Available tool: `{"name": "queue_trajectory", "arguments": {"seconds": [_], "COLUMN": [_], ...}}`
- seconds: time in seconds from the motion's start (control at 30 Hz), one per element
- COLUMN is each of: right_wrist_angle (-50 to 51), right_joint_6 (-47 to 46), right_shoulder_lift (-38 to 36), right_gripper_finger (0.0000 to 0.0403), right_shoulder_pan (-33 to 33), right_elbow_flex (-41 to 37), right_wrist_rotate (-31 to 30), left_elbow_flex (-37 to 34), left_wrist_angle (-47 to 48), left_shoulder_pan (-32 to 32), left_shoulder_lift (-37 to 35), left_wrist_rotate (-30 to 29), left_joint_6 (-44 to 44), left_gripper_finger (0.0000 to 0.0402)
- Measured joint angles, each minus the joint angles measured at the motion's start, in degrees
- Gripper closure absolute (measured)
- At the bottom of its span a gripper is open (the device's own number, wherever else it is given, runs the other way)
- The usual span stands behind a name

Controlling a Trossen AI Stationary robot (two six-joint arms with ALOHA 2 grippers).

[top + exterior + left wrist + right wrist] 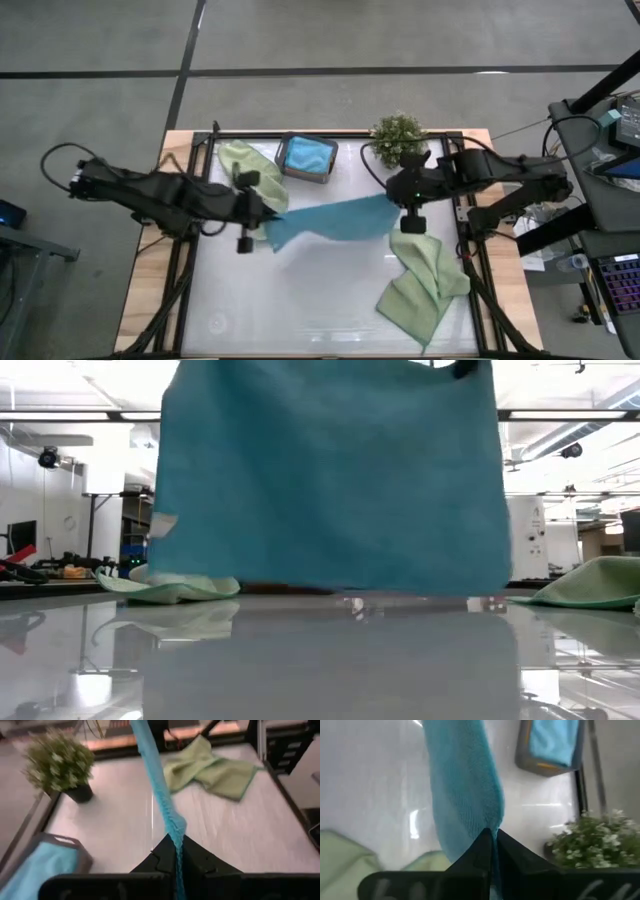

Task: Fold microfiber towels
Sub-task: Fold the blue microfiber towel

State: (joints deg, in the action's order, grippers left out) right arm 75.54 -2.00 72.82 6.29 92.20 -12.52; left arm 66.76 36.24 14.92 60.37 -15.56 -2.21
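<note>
Teal-blue towel (330, 222) stretched mid-frame above the table (300, 310), hanging between both arms. Left gripper (262, 212) jaws pinching its left corner; right gripper (400, 203) jaws pinching its right corner. Sage green towel (422, 285) crumpled lower right; another (240, 160) upper left beside the grey tray (306, 160) holding a folded teal towel. Potted plant (398, 138) top centre.

The teal towel (335, 220) is soft cloth with a fine, nubbly weave, matt all over. The table top (300, 290) beneath it is smooth, white and glossy, mirroring the room. Beside the towel, the green towel (425, 280) looks equally matt. The table's rim (150, 250) is bare wood.
</note>
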Motion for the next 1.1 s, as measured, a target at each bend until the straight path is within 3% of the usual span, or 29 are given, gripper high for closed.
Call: {"name": "queue_trajectory", "arguments": {"seconds": [0.27,0.43,0.53,0.73,0.9,1.1], "right_wrist_angle": [-7.04,-8.80,-6.15,-5.18,-7.02,-15.49], "right_joint_6": [8.17,10.80,9.03,2.86,-2.77,-12.90], "right_shoulder_lift": [0.48,0.42,0.38,0.37,0.35,0.35], "right_gripper_finger": [0.0394,0.0394,0.0394,0.0394,0.0394,0.0394], "right_shoulder_pan": [-2.46,-2.94,-2.80,0.04,5.24,12.05], "right_elbow_flex": [-0.35,-0.33,-0.35,-3.59,-11.16,-20.87], "right_wrist_rotate": [-7.68,-8.67,-5.53,4.75,9.90,18.40], "left_elbow_flex": [-0.10,-0.44,-0.55,-1.74,-5.57,-6.97], "left_wrist_angle": [4.48,10.16,10.37,8.90,4.07,-2.56], "left_shoulder_pan": [-1.43,-1.82,-1.82,-0.41,4.31,9.82], "left_shoulder_lift": [-6.11,-7.65,-7.27,-1.62,5.95,15.25], "left_wrist_rotate": [-0.08,-1.08,0.03,8.58,9.46,14.73], "left_joint_6": [8.60,7.34,2.21,-7.00,-10.69,-18.70], "left_gripper_finger": [0.0401,0.0402,0.0402,0.0402,0.0402,0.0401]}}
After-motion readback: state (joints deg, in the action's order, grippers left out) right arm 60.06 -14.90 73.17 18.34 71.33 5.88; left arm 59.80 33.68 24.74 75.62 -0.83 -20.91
